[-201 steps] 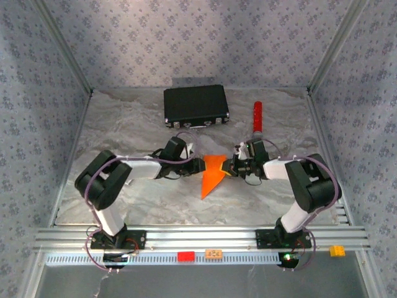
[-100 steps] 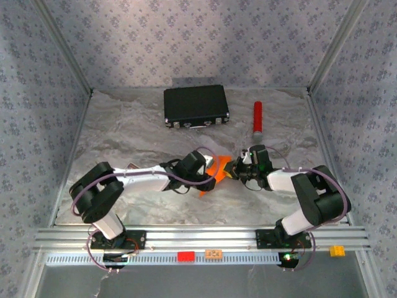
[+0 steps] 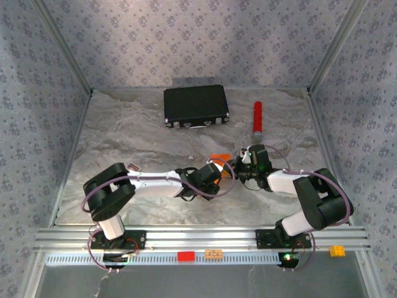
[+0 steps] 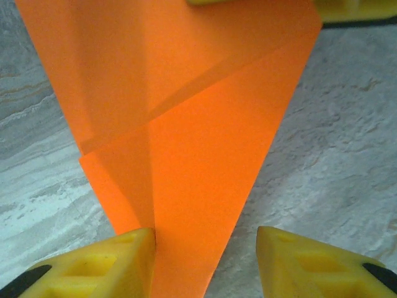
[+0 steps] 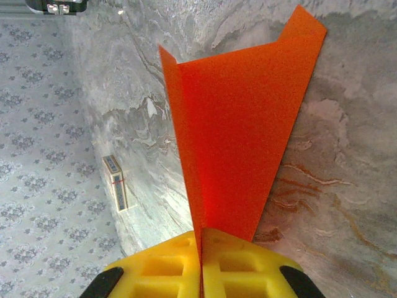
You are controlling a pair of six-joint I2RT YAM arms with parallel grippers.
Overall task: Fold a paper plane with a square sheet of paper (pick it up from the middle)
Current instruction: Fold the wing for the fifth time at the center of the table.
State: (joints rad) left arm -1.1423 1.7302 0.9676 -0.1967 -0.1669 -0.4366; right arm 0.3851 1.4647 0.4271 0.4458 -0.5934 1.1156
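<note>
From above: finds the orange paper point(image 3: 217, 158) at the middle of the table point(image 3: 124, 143), well apart from the black case point(image 3: 195, 105) and the red cylinder point(image 3: 257, 117); tucked between the left gripper point(image 3: 219, 171) and the right gripper point(image 3: 234, 166), mostly hidden under the left wrist; too little showing to read its heading.

At the left wrist: looks down on the orange paper point(image 4: 186, 124) lying on the marbled surface, creased diagonally, tapering toward the left gripper point(image 4: 205, 261); fingers point(image 4: 93, 267) spread apart, narrow end between them, touching one, pinching nothing; long axis running from here to the wide far edge.

At the right wrist: shows the right gripper point(image 5: 201, 257) clamped tight on a raised fold of the orange paper point(image 5: 242, 124); flaps fanning away from the pinch.

Judged a mid-fold step: one end anchored, the free gripper placed at the point; next calls for closing on the narrow end or pressing along the centre crease, without dragging the sheet out of the right pinch.
</note>
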